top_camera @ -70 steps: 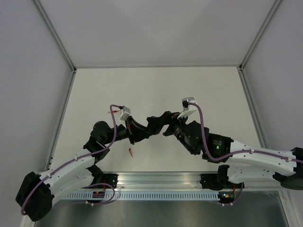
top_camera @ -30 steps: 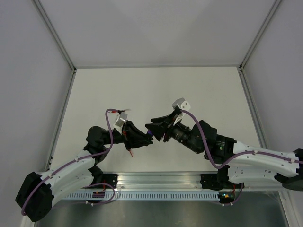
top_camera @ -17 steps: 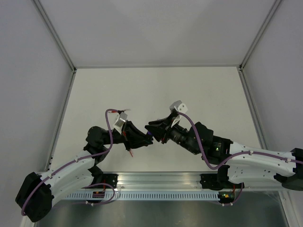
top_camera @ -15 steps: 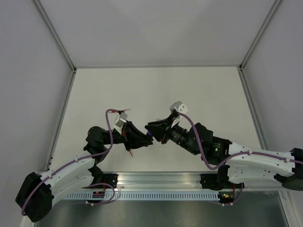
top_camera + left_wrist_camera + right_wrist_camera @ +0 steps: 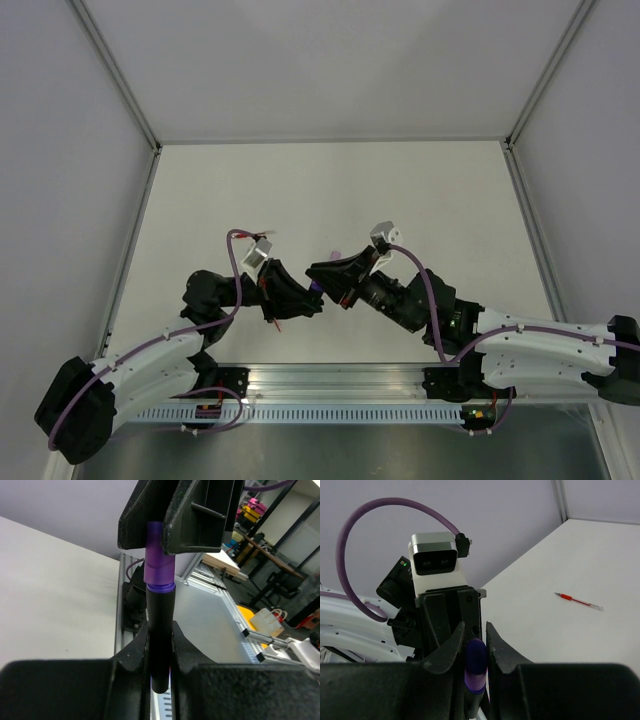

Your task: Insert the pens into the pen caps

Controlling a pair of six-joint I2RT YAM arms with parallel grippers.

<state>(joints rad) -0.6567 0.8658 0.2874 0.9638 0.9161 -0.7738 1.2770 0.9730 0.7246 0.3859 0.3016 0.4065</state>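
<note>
Midair, between the two arms, the left hand (image 5: 160, 636) grips the marker's dark body (image 5: 160, 610) while the right hand (image 5: 475, 630) clamps its purple cap (image 5: 159, 555), the two meeting end to end. Seating it well likely means keeping both in one straight line and pressing squarely, without any sideways twist. A thin red pen (image 5: 579, 601) lies on the worktop (image 5: 605, 555), well apart. No brand or lettering is legible.
</note>
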